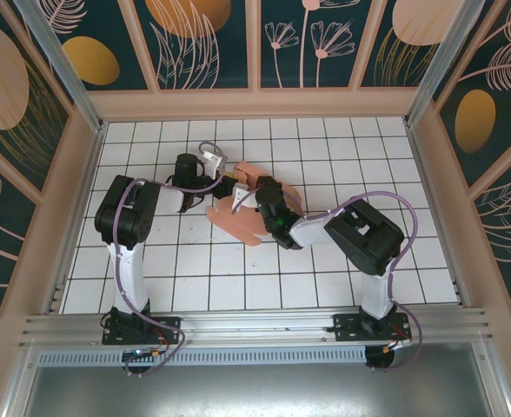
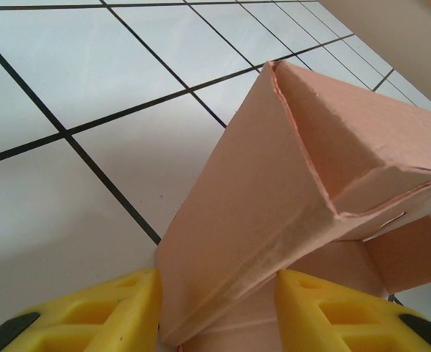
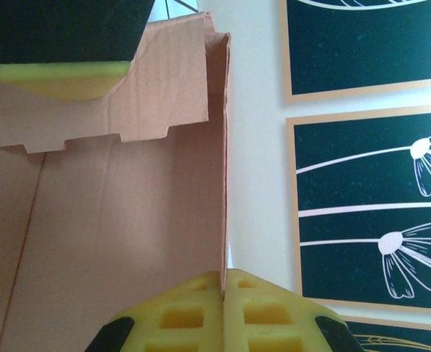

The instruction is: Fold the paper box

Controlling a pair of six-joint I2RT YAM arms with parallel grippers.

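Note:
The paper box [image 1: 248,219] is salmon-pink card, partly folded, lying mid-table between both arms. In the left wrist view a doubled-over wall of the paper box [image 2: 274,183] rises at a slant. My left gripper [image 2: 219,315] straddles its lower end, with a yellow finger touching each side. My left gripper [image 1: 223,184] sits at the box's far-left corner. My right gripper [image 3: 223,282] is shut on the thin edge of an upright wall of the paper box [image 3: 127,205], and it [image 1: 248,196] reaches in from the right. A notched flap [image 3: 105,110] folds inward under the other gripper's finger [image 3: 54,77].
The white tiled table [image 1: 325,156] extends around the box. Patterned enclosure walls [image 1: 264,43] stand at the back and sides, with a wooden ledge [image 1: 255,102] at their foot. The arm bases [image 1: 142,326] are bolted along the near rail.

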